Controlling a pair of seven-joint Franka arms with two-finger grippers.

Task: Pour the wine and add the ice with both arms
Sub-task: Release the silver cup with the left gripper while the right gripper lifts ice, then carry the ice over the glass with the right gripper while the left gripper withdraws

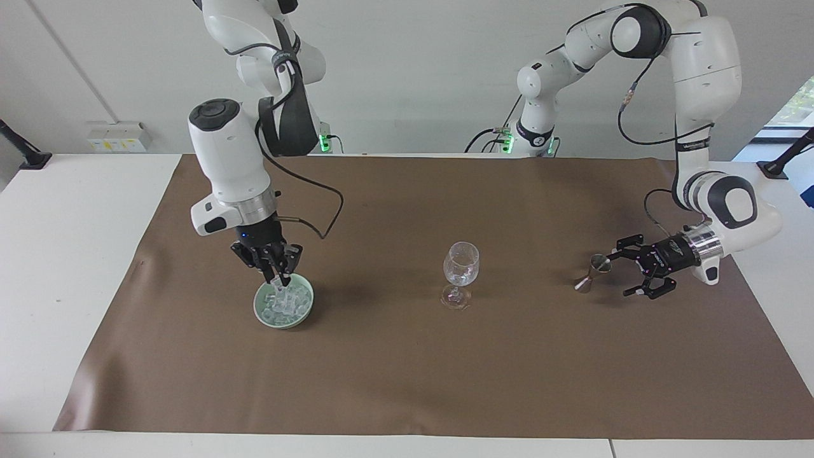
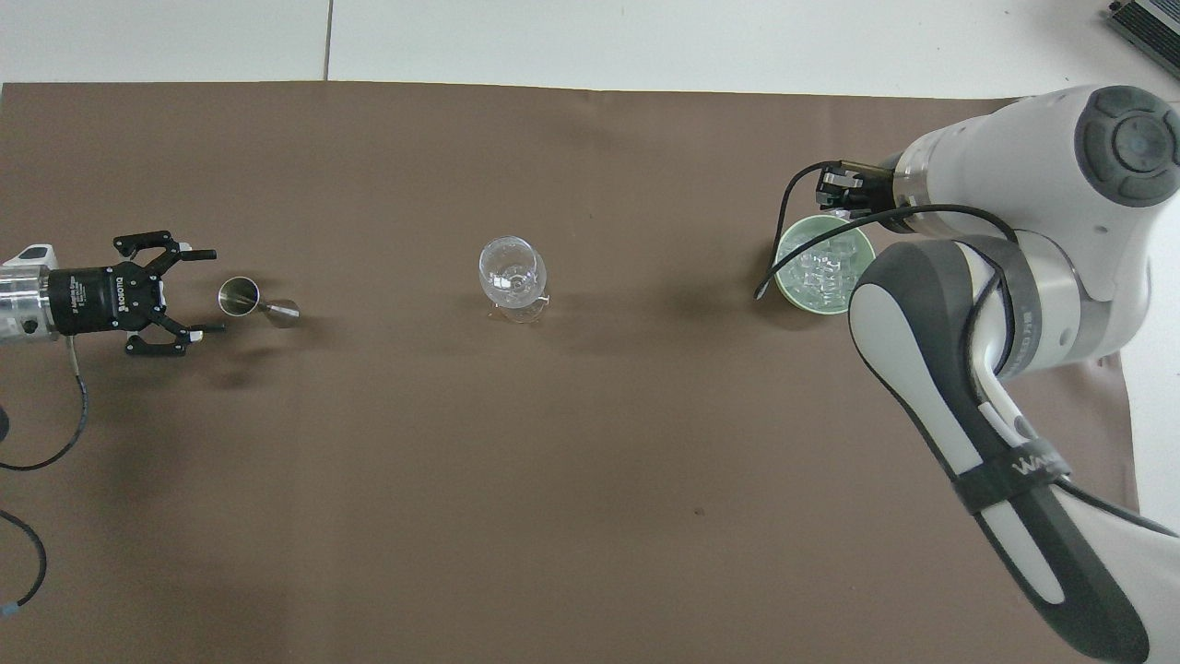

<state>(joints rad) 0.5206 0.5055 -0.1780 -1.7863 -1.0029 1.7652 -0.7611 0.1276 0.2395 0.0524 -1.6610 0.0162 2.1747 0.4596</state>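
The right gripper [image 1: 278, 278], fingers pinching ice [image 1: 280, 284] above the bowl [image 1: 284, 316] at frame left, should travel level to the glass [image 1: 461, 265]; the left gripper [image 1: 638, 275] backed away from the jigger, fingers spread.

two high, distant, opposed views, both covering the brown mat [image 1: 407, 381]

White table [image 1: 76, 254], brown mat [image 1: 407, 381] over it (bearing stemmed glass [image 1: 460, 272], jigger [image 1: 590, 272], green bowl [image 1: 304, 317]).

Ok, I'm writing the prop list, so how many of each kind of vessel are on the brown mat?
Stemmed wine glass: 1
Metal jigger: 1
Green bowl holding ice: 1
Total: 3
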